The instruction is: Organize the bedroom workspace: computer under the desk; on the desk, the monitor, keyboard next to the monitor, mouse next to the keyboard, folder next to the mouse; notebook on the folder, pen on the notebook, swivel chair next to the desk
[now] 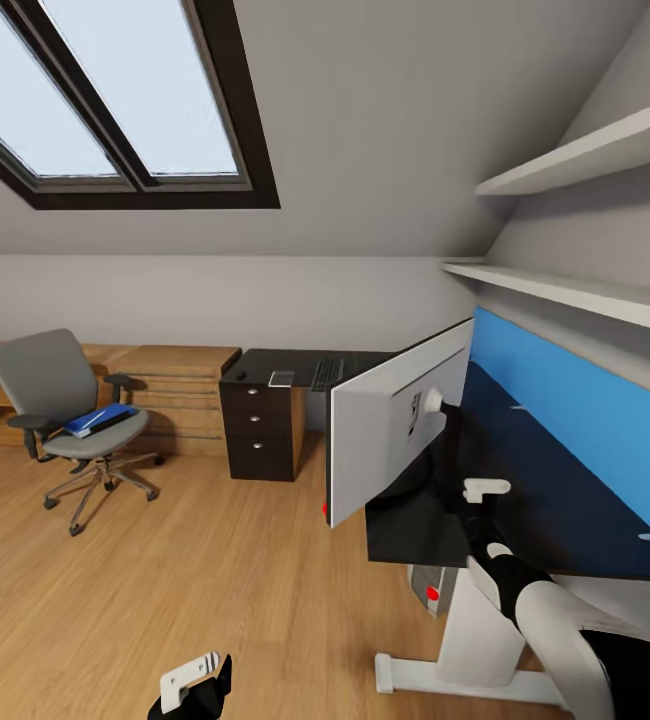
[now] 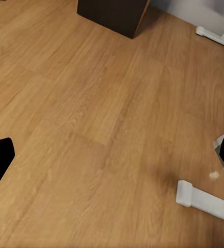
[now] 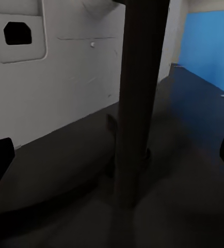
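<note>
Reaching over the worktop, the right tool sits spread either side of the monitor neck. Below the worktop stands the computer. Well beyond the monitor, the folder lies on the swivel chair. The left tool hangs spread above the floor.

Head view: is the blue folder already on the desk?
No, the folder lies on the seat of the swivel chair, apart from the desk.
</note>
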Motion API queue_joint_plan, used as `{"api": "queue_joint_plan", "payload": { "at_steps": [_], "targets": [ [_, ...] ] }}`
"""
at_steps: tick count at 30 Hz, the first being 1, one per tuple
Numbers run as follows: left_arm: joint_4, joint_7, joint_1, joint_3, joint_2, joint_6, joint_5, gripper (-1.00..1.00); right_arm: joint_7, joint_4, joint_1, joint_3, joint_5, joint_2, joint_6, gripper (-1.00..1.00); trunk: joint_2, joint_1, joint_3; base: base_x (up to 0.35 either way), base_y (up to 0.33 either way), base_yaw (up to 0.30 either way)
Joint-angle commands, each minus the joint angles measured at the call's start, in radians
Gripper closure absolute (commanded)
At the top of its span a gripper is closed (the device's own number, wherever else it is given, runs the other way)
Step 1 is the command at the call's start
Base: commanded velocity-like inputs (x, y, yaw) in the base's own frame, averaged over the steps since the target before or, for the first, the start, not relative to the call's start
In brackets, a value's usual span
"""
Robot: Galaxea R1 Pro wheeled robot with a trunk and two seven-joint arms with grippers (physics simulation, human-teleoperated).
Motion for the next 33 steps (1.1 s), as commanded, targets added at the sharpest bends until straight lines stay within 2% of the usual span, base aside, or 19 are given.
{"api": "queue_joint_plan", "payload": {
  "at_steps": [1,14,23,33],
  "targets": [
    [0.000,0.008,-0.001,-0.007,0.002,-0.006,0.009,-1.00,-0.005,0.002,-0.001,-0.005,0.011,-0.004,-0.002,-1.00,-0.001,0.000,-0.001,0.000,0.000,0.000],
    [0.019,0.005,-0.001,-0.008,0.003,-0.007,0.007,-1.00,-0.007,0.002,-0.001,-0.010,0.008,-0.025,-0.002,-1.00,-0.001,0.000,-0.001,0.000,0.000,0.000],
    [0.027,0.004,-0.001,-0.008,0.003,-0.007,0.007,-1.00,-0.008,0.003,-0.001,-0.011,0.008,-0.023,-0.002,-1.00,-0.001,0.000,-0.001,0.006,0.000,0.000],
    [0.028,0.004,-0.001,-0.007,0.003,-0.007,0.007,-1.00,-0.008,0.004,-0.001,-0.011,0.008,-0.021,-0.002,-1.00,-0.001,0.000,-0.001,0.210,0.000,0.000]
  ]
}}
